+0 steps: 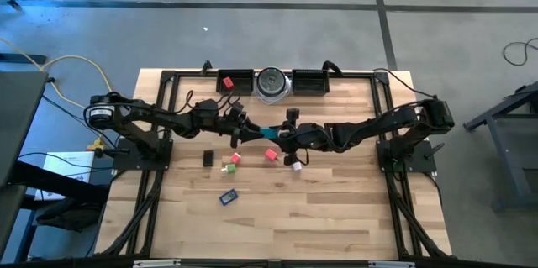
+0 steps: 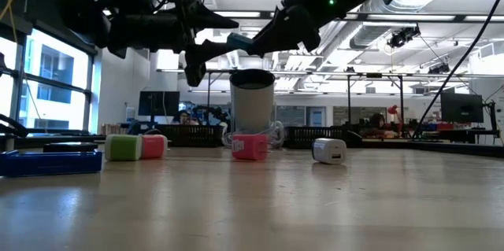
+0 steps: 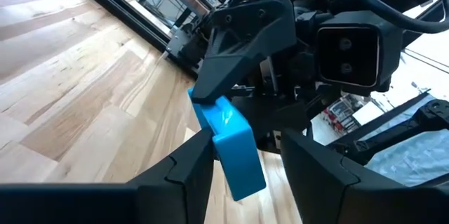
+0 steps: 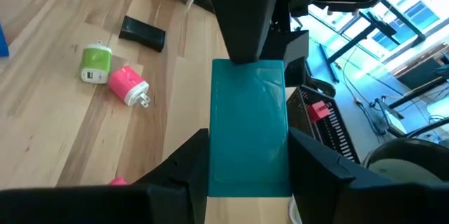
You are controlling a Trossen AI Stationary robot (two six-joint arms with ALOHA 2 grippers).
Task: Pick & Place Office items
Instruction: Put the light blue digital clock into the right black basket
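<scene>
Grippers meet mid-frame above my wooden table (image 1: 336,209): my right gripper (image 1: 280,137) pinches one end of the flat teal plastic block (image 1: 268,132), held aloft, while my left gripper closes around the other. Below it lie the pink block (image 1: 271,155), green cube (image 1: 227,168) and black bar (image 1: 208,158).

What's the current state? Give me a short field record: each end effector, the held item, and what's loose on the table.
left end effector: above table centre, fingers around one end of the teal block
right end effector: meets the left, closed on the block's other end
teal block: off the table, held by the right arm, the left still closing around it
loose on table: black bar, green cube, red block, pink block, white bit, blue flat piece
far edge: red block in a black tray
</scene>
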